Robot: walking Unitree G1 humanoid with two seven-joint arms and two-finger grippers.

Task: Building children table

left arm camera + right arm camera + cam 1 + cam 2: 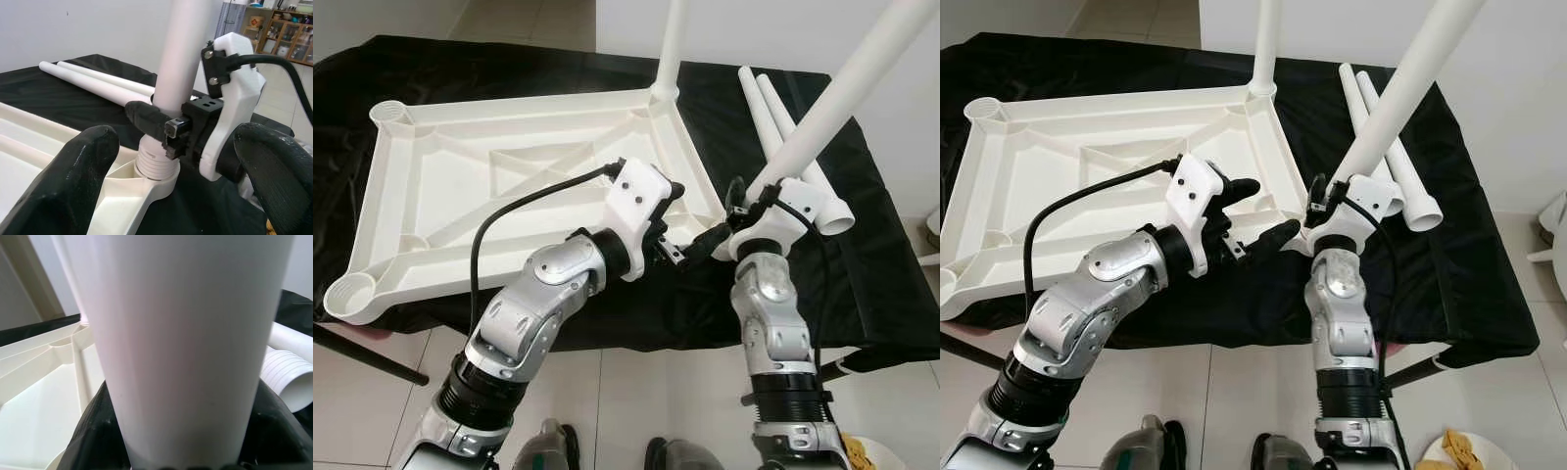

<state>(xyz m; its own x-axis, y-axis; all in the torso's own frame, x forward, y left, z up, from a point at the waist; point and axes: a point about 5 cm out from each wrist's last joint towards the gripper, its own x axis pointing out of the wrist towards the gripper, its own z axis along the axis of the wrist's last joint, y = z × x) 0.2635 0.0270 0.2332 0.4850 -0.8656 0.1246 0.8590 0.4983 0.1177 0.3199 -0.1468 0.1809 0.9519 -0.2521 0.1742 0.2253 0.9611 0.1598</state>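
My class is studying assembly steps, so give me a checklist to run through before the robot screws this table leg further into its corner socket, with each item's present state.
1. Right gripper shut on the held leg: ok.
2. Leg's threaded end seated in the near right corner socket of the upturned tabletop: ok, threads still showing above the rim.
3. Leg standing straight in the socket: no, it leans to the right.
4. Left gripper open and apart from the leg: ok.
5. Far right leg already upright in its socket: ok.
6. Two spare legs lying on the black cloth within reach: ok.
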